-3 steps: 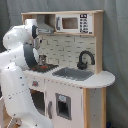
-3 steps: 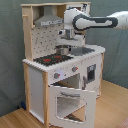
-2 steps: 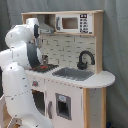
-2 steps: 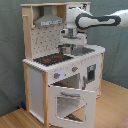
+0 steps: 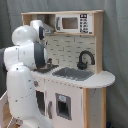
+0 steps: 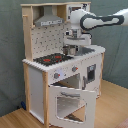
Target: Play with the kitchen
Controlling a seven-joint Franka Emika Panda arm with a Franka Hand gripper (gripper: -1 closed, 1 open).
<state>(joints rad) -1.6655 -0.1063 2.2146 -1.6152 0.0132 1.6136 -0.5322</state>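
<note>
The kitchen (image 6: 35,85) is a white and light-wood toy with a grey hood (image 6: 50,20) and a black hob (image 6: 50,60) with red rings. Its windowed oven door (image 6: 67,102) hangs open, swung out sideways. In the first exterior view the kitchen (image 5: 95,80) shows its grey sink (image 5: 72,74), black faucet (image 5: 85,59) and microwave (image 5: 70,22). My gripper (image 6: 73,44) points down between hob and sink, shut on the rim of a small metal pot (image 6: 70,50) just above the counter. In the first exterior view my arm largely hides the gripper (image 5: 48,61).
A grey curtain (image 5: 117,45) hangs behind the kitchen in both exterior views. The kitchen stands on a wooden floor (image 6: 107,112). My white arm (image 5: 22,75) reaches in from in front of the kitchen.
My arm has swung toward the sink. The gripper and the pot have shifted a little rightward in the second exterior view. The oven door stays open.
</note>
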